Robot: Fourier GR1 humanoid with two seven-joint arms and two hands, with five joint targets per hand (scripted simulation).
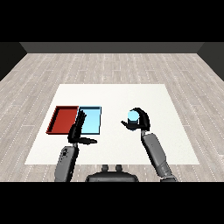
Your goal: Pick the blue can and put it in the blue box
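The blue can [132,116] stands upright in my right hand [140,120], whose fingers and thumb curl round it, right of the trays and above the white table. The light blue tray [92,123] lies left of centre, with the red tray [62,120] touching its left side. My left hand [78,130] hovers over the seam between the two trays at their near edge, fingers straight and pointing away, thumb sticking out to the right; it holds nothing.
The white table [175,140] spreads wide to the right and behind the trays. Grey wooden floor surrounds it. Both grey forearms rise from the lower corners.
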